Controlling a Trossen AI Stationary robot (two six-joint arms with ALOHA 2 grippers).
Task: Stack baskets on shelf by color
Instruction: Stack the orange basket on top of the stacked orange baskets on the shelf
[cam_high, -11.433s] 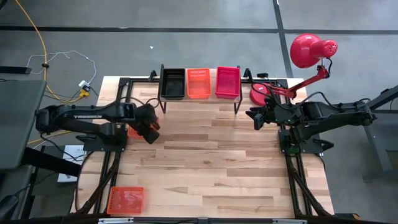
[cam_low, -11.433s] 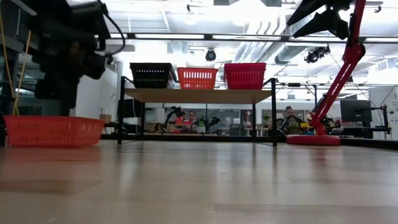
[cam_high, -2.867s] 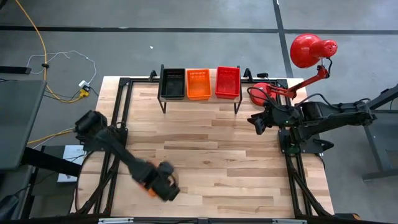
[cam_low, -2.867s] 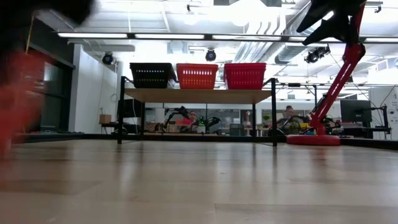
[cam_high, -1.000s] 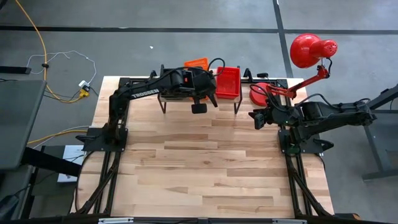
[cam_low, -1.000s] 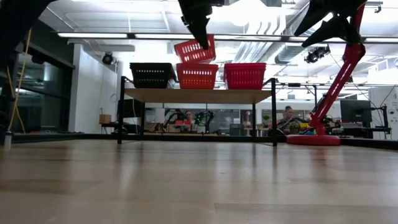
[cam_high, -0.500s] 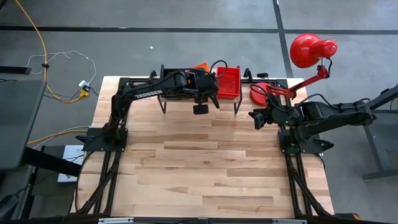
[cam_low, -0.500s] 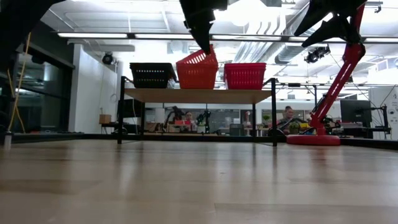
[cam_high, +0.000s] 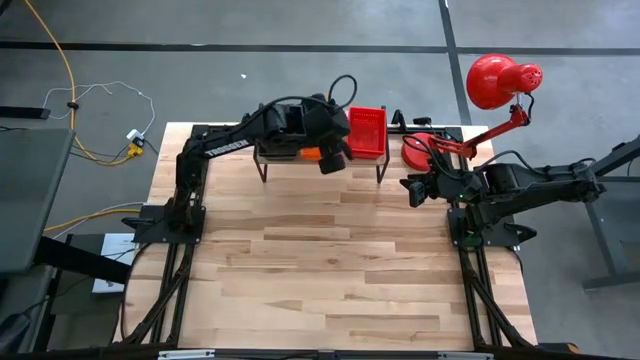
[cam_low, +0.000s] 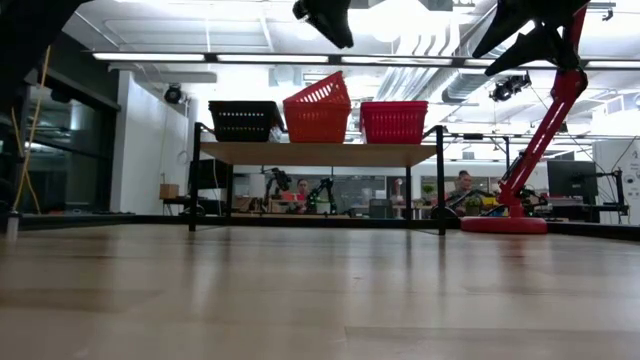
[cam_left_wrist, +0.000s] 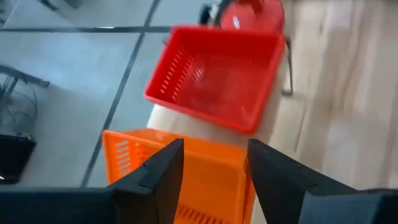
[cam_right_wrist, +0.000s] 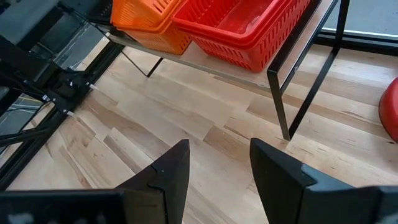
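Observation:
The shelf (cam_low: 320, 152) stands at the table's far edge and carries three colours side by side: a black basket (cam_low: 245, 120), an orange stack (cam_low: 318, 108) and a red basket (cam_low: 393, 121). The upper orange basket (cam_left_wrist: 186, 177) sits nested in the lower one, tilted, one side higher. My left gripper (cam_low: 325, 20) hovers open above the orange stack, clear of it; in its wrist view its fingers (cam_left_wrist: 214, 149) frame the orange basket, with the red basket (cam_left_wrist: 217, 74) beyond. My right gripper (cam_high: 408, 190) waits open to the right of the shelf, above the table.
A red desk lamp (cam_high: 500, 80) stands at the far right corner, its base (cam_high: 420, 150) next to the shelf's right end. The shelf's thin black leg (cam_right_wrist: 283, 99) is near my right gripper. Bare wooden table (cam_high: 340, 270) spreads toward the near edge.
My left gripper has opened and let go of the orange basket it held tilted above the stack. The basket has dropped into the lower orange basket and sits there tilted. The gripper has then risen above it.

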